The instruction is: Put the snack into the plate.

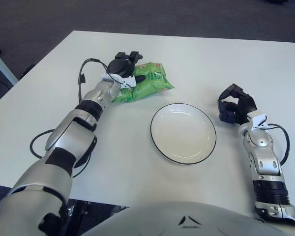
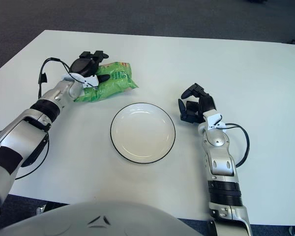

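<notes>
My left hand is closed over the left end of the green snack, which lies on the table at about ten o'clock from the plate, near but apart. I judge the bag light, soft, crinkly and a bit slippery, so pinching its bunched end suits best. Its print is too small to read. My right hand shows at three o'clock of the plate, fingers curled, holding nothing.
</notes>
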Tool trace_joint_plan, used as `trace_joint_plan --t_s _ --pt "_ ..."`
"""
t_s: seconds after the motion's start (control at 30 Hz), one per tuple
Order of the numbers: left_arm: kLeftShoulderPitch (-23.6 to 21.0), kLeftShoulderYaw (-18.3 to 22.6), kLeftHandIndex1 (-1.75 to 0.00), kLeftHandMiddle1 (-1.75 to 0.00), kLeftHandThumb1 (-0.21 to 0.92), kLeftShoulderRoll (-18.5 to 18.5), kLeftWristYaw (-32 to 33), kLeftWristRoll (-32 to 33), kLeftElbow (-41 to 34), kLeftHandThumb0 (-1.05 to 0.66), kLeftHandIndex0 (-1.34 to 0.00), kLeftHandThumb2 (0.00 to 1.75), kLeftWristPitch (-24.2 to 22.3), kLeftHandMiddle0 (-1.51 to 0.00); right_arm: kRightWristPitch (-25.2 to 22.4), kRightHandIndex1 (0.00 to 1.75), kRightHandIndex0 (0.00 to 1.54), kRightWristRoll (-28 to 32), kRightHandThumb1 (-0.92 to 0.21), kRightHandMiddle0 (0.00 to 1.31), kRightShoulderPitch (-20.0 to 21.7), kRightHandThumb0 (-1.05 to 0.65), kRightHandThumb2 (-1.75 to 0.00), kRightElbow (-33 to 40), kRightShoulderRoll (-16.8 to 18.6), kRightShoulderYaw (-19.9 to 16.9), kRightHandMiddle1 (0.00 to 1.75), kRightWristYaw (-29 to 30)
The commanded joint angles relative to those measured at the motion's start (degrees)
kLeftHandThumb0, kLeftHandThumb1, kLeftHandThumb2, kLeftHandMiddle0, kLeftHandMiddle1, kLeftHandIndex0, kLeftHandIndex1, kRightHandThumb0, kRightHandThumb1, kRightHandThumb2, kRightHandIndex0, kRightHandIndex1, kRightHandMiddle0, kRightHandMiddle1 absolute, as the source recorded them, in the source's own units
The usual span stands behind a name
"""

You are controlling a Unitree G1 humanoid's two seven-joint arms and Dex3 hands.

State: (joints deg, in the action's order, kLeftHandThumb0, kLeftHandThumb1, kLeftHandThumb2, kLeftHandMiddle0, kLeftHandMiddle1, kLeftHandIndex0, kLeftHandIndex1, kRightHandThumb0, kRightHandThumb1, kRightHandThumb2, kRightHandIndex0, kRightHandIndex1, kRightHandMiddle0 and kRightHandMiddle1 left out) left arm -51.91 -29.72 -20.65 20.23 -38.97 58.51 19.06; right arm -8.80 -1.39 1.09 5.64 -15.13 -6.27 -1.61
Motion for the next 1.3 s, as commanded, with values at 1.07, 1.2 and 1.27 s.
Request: trace_joint_plan --t_s 1.07,1.2,1.27 --pt "17.50 13.72 -0.87 -0.46 0.92 -6.18 -27.68 15.55 -35.78 -0.95 0.00 0.56 0.38 -0.20 -2.64 1.75 1.21 -0.63 -0.47 0.50 -3.54 -0.43 -1.12 -5.34 0.67 0.89 1.75 -0.79" --pt "17.76 14.02 -0.85 -0.45 0.92 -6.31 -28.11 15.22 -36.20 -0.96 0.00 0.58 0.32 -0.20 -2.56 1.75 1.21 -0.54 -0.47 0.49 -3.57 -0.43 -1.12 -5.32 0.71 0.88 1.75 -0.83" --pt "17.85 14.16 -0.85 -0.45 0.92 -6.30 -28.28 15.06 -36.33 -0.96 0.00 0.58 0.28 -0.20 -2.52 1.75 1.21 -0.52 -0.48 0.49 -3.58 -0.43 -1.11 -5.33 0.71 0.88 1.75 -0.84"
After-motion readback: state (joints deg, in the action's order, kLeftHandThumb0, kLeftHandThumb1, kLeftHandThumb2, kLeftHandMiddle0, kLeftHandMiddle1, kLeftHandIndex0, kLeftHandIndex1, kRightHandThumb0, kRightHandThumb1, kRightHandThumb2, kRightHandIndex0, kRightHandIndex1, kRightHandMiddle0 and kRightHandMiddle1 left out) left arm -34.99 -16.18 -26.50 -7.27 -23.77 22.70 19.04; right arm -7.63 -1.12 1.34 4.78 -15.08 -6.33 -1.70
